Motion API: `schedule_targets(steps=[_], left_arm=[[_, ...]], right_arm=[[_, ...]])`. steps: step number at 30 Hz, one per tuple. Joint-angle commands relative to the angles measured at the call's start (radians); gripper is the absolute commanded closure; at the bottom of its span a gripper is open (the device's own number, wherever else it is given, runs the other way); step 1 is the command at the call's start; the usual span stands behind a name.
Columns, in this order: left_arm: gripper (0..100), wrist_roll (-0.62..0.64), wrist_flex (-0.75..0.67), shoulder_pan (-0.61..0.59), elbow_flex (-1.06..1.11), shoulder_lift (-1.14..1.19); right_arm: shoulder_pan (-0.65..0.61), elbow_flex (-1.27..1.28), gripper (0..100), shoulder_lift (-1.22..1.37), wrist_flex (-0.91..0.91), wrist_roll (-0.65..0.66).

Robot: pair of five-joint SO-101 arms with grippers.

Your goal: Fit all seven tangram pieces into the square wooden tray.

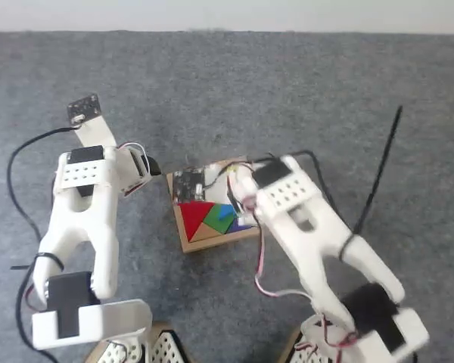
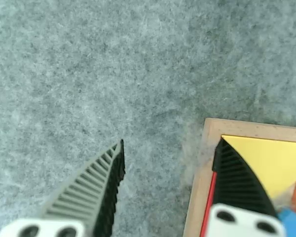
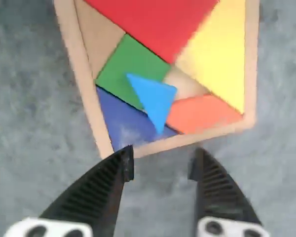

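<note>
The square wooden tray (image 1: 218,240) sits in the middle of the high view on the grey felt table (image 1: 325,91). Inside it lie a red triangle (image 3: 158,19), a yellow triangle (image 3: 222,64), a green square (image 3: 126,69), a dark blue piece (image 3: 121,126) and an orange piece (image 3: 202,113). A light blue triangle (image 3: 153,96) lies askew across the green and dark blue ones, not seated. The left gripper (image 2: 170,143) hangs with jaws apart at the tray's upper-left corner, one finger over the rim. The right gripper (image 3: 164,153), on the arm at the lower right, is spread and empty just outside the tray's edge
</note>
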Motion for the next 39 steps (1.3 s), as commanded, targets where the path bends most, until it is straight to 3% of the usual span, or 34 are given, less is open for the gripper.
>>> schedule_targets(steps=[1,8,14,21,23,32,36,39], left_arm=[[73,-0.012,-0.006,-0.005,-0.018,-0.008],[73,-0.012,-0.003,-0.005,-0.018,-0.009],[73,-0.014,-0.003,-0.005,-0.018,-0.009],[73,-0.014,-0.003,-0.005,-0.018,-0.009],[73,-0.014,-0.003,-0.005,-0.018,-0.009],[73,-0.014,-0.003,-0.005,-0.018,-0.009],[73,-0.015,-0.003,-0.005,-0.018,-0.009],[73,-0.015,-0.003,-0.005,-0.018,-0.012]], right_arm=[[-0.008,0.057,99.8,-0.097,-0.099,-0.267],[-0.022,0.06,99.2,0.024,-0.171,-0.465],[-0.022,0.057,99.2,0.125,-0.234,-0.482],[-0.015,0.058,99.2,0.137,-0.275,-0.47],[0.013,0.058,99.2,0.153,-0.302,-0.4],[0.041,0.058,99.2,0.234,-0.501,-0.328],[0.054,0.054,99.2,0.163,-0.361,-0.199],[0.039,0.051,99.2,0.045,-0.291,-0.239]])
